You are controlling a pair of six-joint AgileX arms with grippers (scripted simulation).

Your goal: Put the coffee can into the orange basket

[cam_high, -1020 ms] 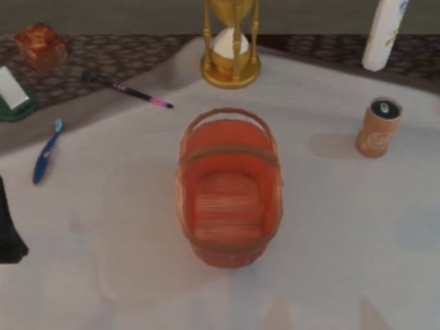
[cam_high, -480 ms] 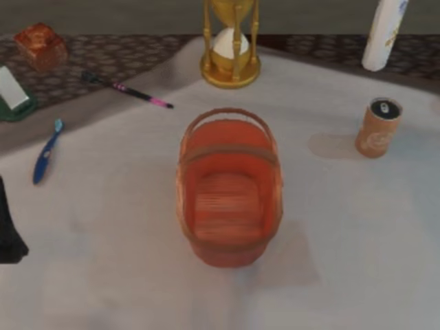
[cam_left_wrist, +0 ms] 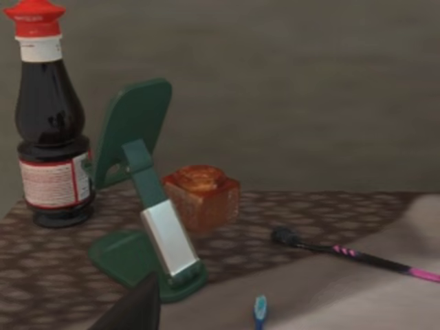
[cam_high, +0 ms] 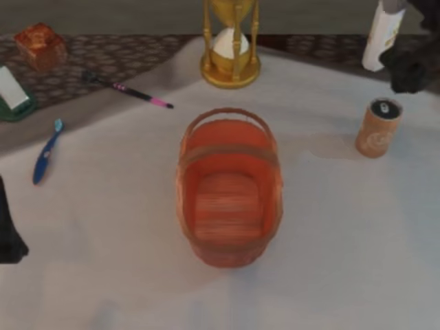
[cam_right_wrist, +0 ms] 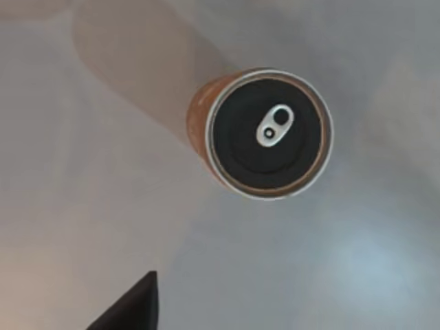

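The coffee can [cam_high: 378, 127] stands upright on the white cloth at the right, tan with a black top. In the right wrist view the coffee can [cam_right_wrist: 268, 134] is seen from straight above, pull tab showing. My right gripper [cam_high: 412, 67] hovers at the far right just behind the can, apart from it; only one dark fingertip [cam_right_wrist: 134, 308] shows, off to the side, with nothing between the fingers. The orange basket [cam_high: 180, 185] sits in the middle, holding nothing. My left gripper [cam_high: 8, 234] is parked at the left edge, with one fingertip [cam_left_wrist: 137, 309] in view.
A golden hourglass [cam_high: 230, 48] stands behind the basket and a tall white bottle [cam_high: 379, 38] behind the can. At the left lie a pink-black pen [cam_high: 127, 89], a blue toothbrush [cam_high: 47, 151], a green phone stand [cam_high: 12, 93], a reddish-brown carved block [cam_high: 40, 45] and a dark sauce bottle [cam_left_wrist: 51, 124].
My right arm has come into the top view at the far right, behind the can. The can, basket and left arm have not moved.
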